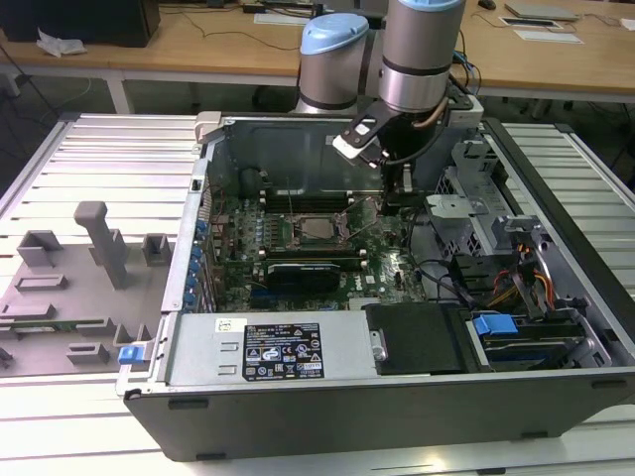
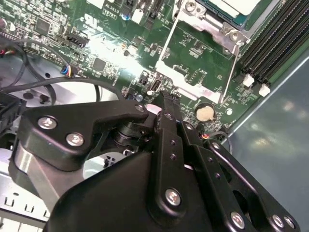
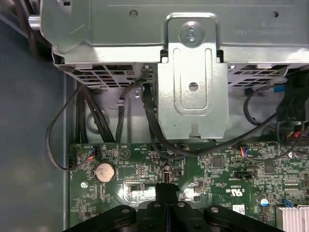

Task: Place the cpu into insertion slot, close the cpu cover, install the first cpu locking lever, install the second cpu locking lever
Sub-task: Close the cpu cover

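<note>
Second wrist view shows the pincer [image 2: 164, 99] closed, its two black fingers pressed together with nothing visible between them. Its tip hangs low over the green motherboard [image 2: 193, 53], just beside a round coin battery [image 2: 205, 112]; whether it touches the board I cannot tell. A thin wire locking lever [image 2: 165, 41] runs past near the tip. Beyond it lies the cpu [image 2: 231, 6], seated in its socket with the silvery cpu cover [image 2: 212, 26] still open beside it. In the exterior view the cpu [image 1: 319, 229] sits mid-board, apart from the pincer [image 1: 401, 198], toward the exterior view's left. The board lies inside an open computer case [image 1: 397, 407] on a slatted metal table [image 1: 99, 149], with a grey fixture tray [image 1: 60, 297] beside it and wooden desks [image 1: 198, 50] behind.
</note>
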`<state>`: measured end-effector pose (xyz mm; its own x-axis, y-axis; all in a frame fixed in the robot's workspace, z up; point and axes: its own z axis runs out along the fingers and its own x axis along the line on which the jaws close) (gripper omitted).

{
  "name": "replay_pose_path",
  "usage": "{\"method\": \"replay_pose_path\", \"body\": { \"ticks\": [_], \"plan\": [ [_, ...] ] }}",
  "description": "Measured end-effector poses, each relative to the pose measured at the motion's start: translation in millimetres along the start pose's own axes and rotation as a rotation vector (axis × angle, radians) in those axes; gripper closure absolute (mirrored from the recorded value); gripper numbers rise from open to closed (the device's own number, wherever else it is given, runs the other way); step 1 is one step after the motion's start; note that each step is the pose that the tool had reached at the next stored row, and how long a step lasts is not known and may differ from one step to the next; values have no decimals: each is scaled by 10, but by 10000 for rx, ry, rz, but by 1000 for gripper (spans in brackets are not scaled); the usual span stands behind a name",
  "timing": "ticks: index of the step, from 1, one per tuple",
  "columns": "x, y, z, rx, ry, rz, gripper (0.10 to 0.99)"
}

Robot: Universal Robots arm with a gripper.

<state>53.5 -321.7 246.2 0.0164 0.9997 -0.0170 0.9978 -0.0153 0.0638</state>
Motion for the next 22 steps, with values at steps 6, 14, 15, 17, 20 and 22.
{"method": "replay_pose_path", "body": {
  "ticks": [6,14,15,17,20,22],
  "plan": [
    [16,0,15,109,42,3,980],
    [15,20,23,1148,286,0,980],
    [16,21,24,1255,312,1,980],
    [16,20,24,1261,313,2,980],
    [15,21,23,1268,315,0,980],
    [15,13,22,1268,314,1,980]
  ]
}}
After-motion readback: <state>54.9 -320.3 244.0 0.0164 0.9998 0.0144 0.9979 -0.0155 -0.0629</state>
